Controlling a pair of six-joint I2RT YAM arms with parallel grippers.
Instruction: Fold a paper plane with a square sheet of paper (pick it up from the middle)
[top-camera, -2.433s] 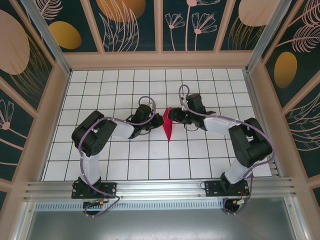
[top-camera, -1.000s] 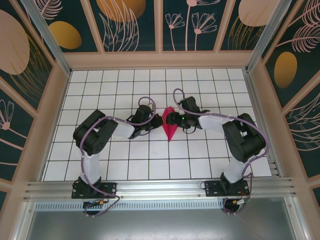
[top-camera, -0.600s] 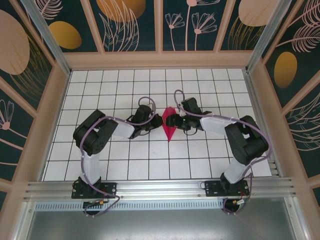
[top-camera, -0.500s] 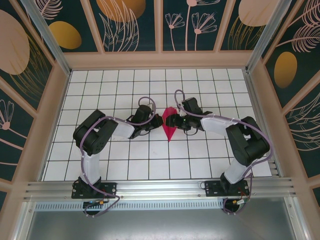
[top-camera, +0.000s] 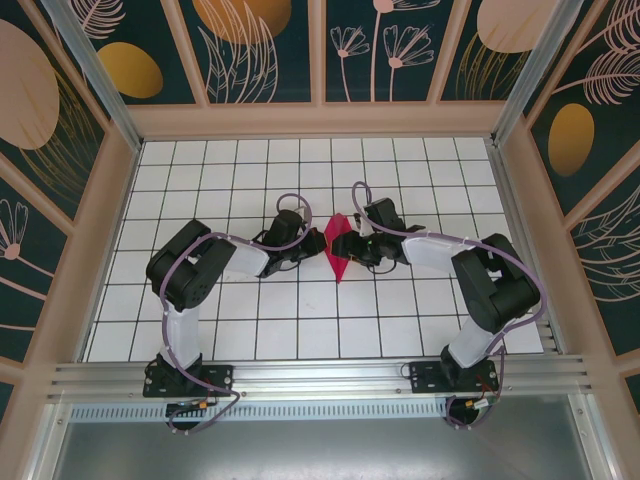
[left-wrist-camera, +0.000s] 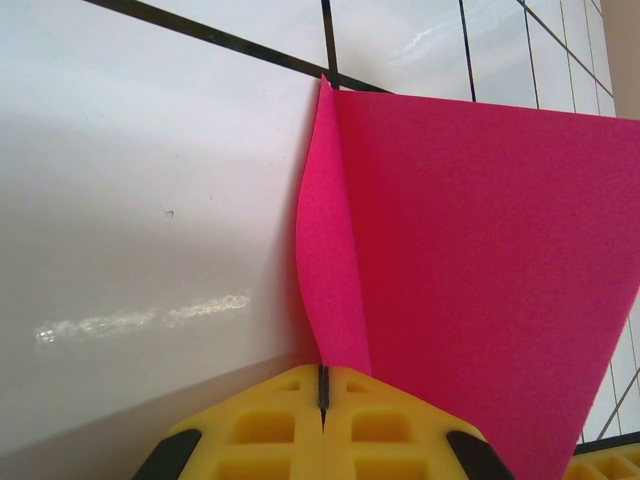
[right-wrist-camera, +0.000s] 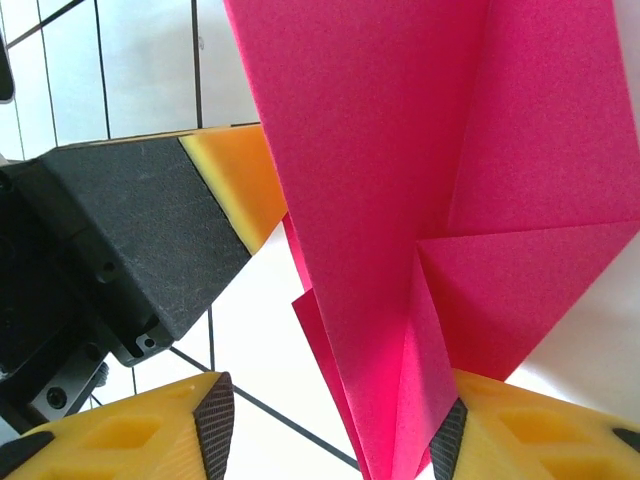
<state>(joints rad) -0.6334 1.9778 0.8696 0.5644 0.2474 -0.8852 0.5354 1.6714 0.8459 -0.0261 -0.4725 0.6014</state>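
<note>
While the left claw pinches the paper plane by one edge between fully closed pads, over the gridded bench, the right claw stands wide open, the folded pink paper passing between its fingers and close against one.

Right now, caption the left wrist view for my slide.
The left gripper pinched shut on the folded pink paper.

The right gripper has shifted nearer along the paper plane; its forearm has swung leftward.
</note>
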